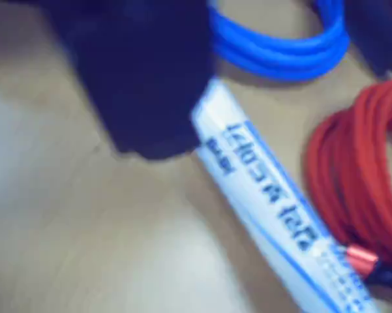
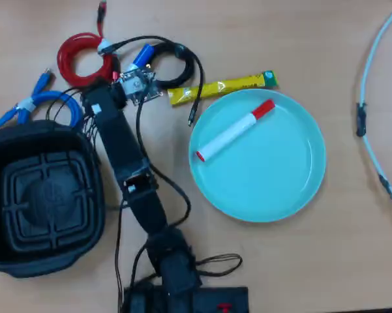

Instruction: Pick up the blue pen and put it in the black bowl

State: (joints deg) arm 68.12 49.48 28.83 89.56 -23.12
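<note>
The blue pen (image 1: 274,195), a white barrel with blue print, lies slanted on the wooden table in the wrist view. The dark, blurred gripper (image 1: 153,140) sits over its upper-left end, and only one dark mass shows, so its jaws cannot be read. In the overhead view the gripper (image 2: 141,70) reaches to the far left among cable coils, and a short blue piece (image 2: 143,55) shows just past it. I cannot tell whether that piece is the pen's cap. The black bowl (image 2: 6,163) stands at the left edge, with nothing in it.
A blue cable coil (image 1: 280,45) and a red cable coil (image 1: 362,169) lie close around the pen. The overhead view also shows a black cable coil (image 2: 179,62), a yellow packet (image 2: 222,87), a turquoise plate (image 2: 280,176) holding a red-capped marker (image 2: 235,130), and a pale hoop (image 2: 368,111) at the right.
</note>
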